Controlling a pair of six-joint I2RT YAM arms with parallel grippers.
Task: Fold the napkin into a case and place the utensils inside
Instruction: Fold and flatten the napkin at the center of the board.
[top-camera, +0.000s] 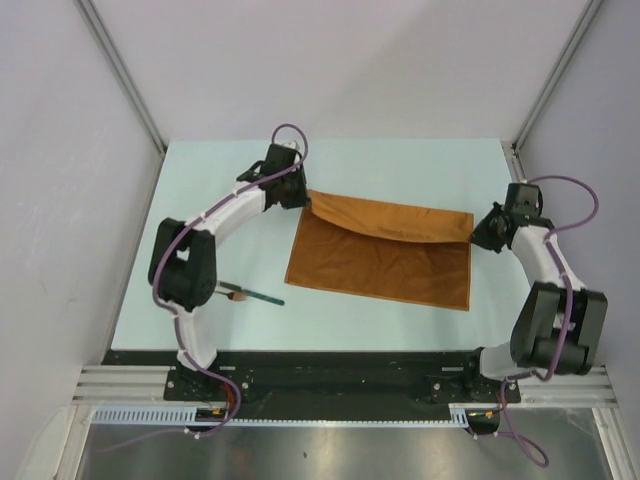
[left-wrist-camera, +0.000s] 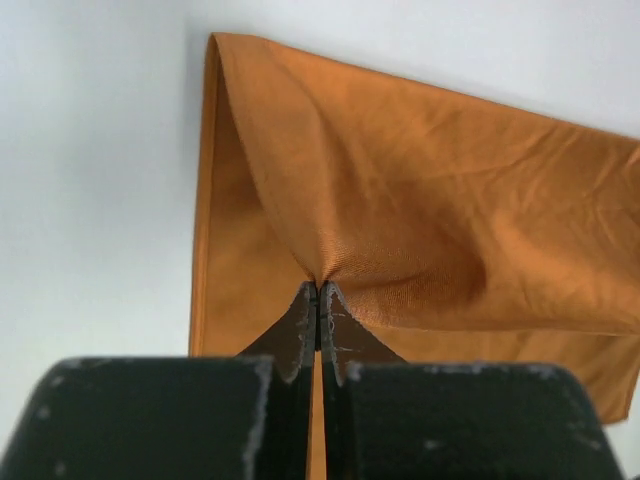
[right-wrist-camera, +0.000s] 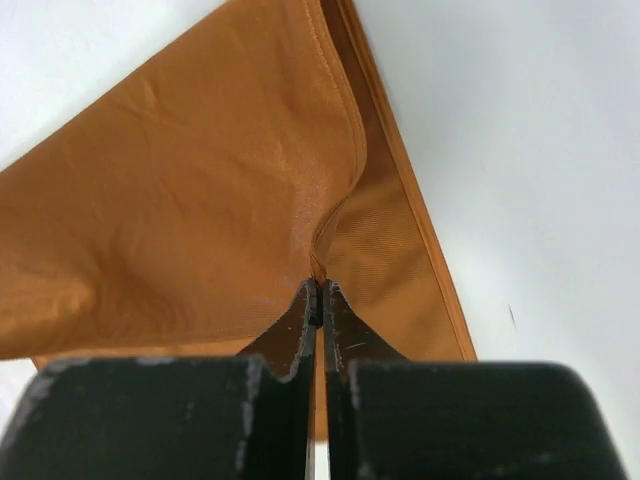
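Left hand (left-wrist-camera: 318, 290) and right hand (right-wrist-camera: 319, 288) are each pinching a far napkin (top-camera: 385, 262) corner, folding flap 1 nearward; utensils (top-camera: 252, 294) are lying left, uncased

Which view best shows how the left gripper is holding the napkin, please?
The left wrist view: the left gripper is shut on a puckered bunch of the napkin. The top view shows it at the napkin's far left corner, the pinch too small to read. The right wrist view shows only the right gripper pinching.

table (top-camera: 400, 165): pale blue | walls (top-camera: 340, 60): grey | base rail (top-camera: 340, 372): black
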